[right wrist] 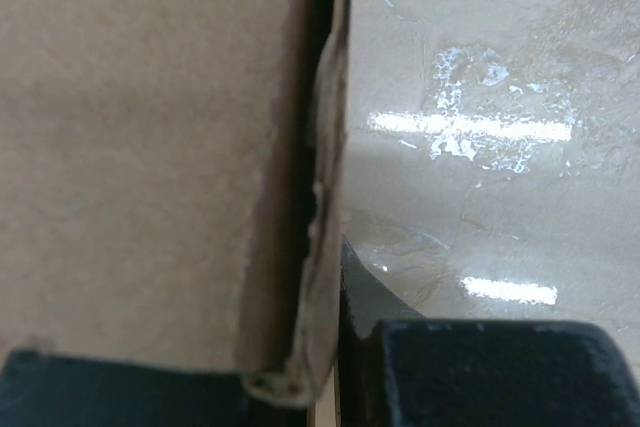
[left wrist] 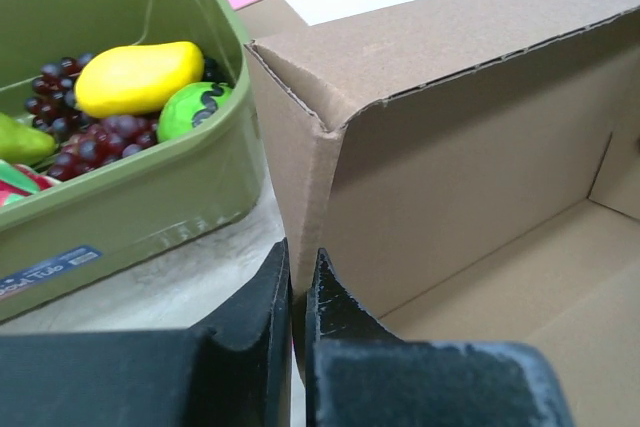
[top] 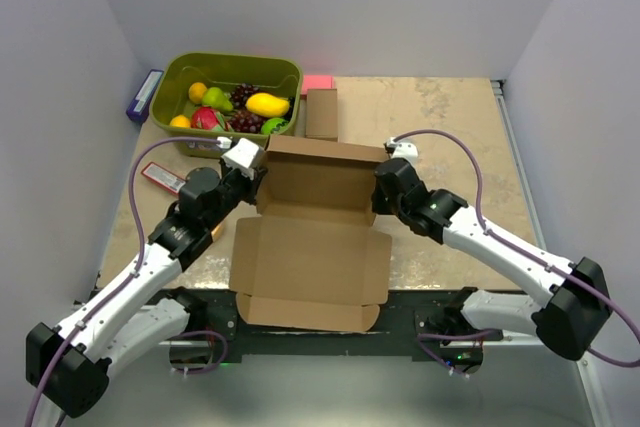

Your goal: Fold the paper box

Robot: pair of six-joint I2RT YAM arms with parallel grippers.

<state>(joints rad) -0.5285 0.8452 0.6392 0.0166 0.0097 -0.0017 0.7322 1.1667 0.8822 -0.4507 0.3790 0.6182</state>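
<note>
Paper box [top: 310,237] is sitting in the middle of the table [top: 450,127], between the two arms, and it is looking only half made. Its far half is standing up as a shallow tray with the back wall raised. Its near half is lying flat as a wide lid panel, small flaps spread, with the front edge reaching out past the table's near edge.

Just behind and to the left, a green bin [top: 240,58] of toy fruit is standing close to the tray's left rear corner; I cannot tell whether they are touching.

The left gripper [left wrist: 297,257] is clamping onto the paper box at its left side wall, with the cardboard edge running down between its closed fingers. The right gripper [top: 385,187] is doing the same on the right wall, where its wrist view is showing a doubled layer of board pinched in its jaws. I am reading this as both arms pressing the side walls upright so the tray is not splaying open before the lid gets brought over.

A small brown box [top: 321,113] is standing behind the tray, out of the way.
</note>
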